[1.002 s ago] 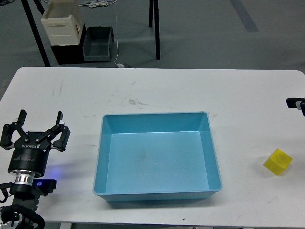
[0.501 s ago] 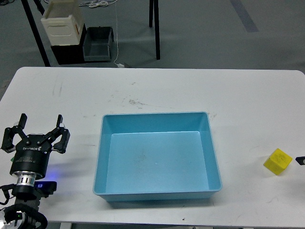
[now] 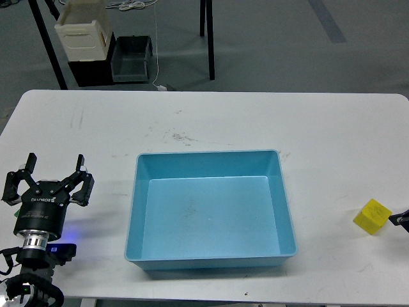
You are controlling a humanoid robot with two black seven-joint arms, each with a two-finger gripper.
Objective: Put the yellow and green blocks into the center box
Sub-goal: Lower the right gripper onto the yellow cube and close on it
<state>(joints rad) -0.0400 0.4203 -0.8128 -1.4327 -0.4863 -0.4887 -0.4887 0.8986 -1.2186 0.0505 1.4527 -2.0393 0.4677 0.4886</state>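
A yellow block [image 3: 372,217] lies on the white table [image 3: 211,121] near its right edge. Only a sliver of a green block is in view, behind my left gripper. The empty light-blue box [image 3: 208,155] sits at the table's centre. My left gripper [image 3: 55,160] is open and empty, at the table's front left, well left of the box. Only a small dark tip of my right gripper [image 3: 400,219] shows at the right edge, just right of the yellow block. I cannot tell whether it is open or shut.
Beyond the table's far edge, a cream crate [image 3: 82,29] and a dark bin [image 3: 131,57] stand on the floor, with black legs [image 3: 208,38] nearby. The table shows faint scuff marks [image 3: 182,136].
My left gripper has dropped slightly toward the front edge. My right gripper's tip has moved from the upper right edge down to beside the yellow block.
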